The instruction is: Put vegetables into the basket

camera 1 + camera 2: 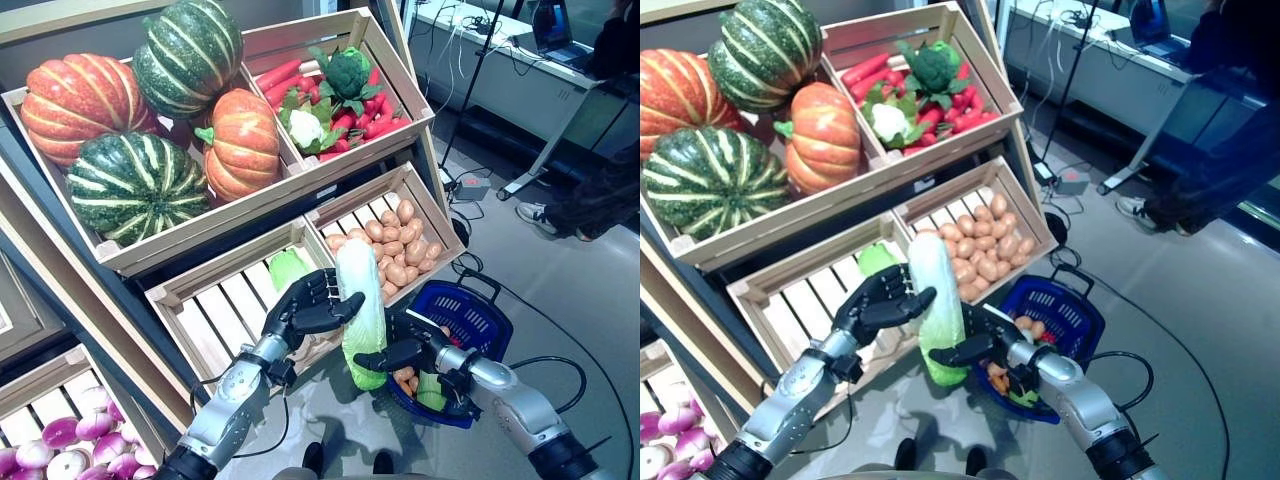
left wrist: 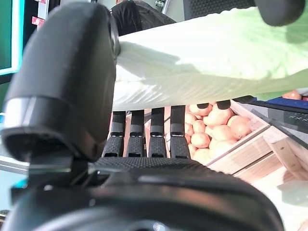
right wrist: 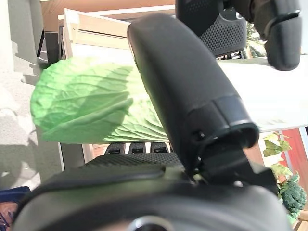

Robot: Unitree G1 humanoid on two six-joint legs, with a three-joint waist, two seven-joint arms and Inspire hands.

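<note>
A: Starting at the left, what has the left hand [image 1: 305, 305] got?

B: Its fingers [image 2: 144, 139] and thumb are curled round the pale upper end of the napa cabbage [image 1: 360, 305], which stands nearly upright in the air in front of the slatted crate [image 1: 215, 300]. One more green vegetable [image 1: 287, 268] lies in that crate.

A: And further right?

B: The right hand [image 1: 405, 352] is open around the cabbage's leafy green lower end, thumb across the front. So only the left hand holds it yet, just left of the blue basket [image 1: 470, 315], which sits on the floor below the potato crate [image 1: 395, 245] and already has a few vegetables in it.

A: Which step is that, then?

B: I'd call it the carry or hand-over: picked, not yet placed. Next the cabbage needs swinging right, over the basket's rim, and lowering. The left hand probably has to let go first, and since it is long, tipping it on its side should help it settle.
</note>
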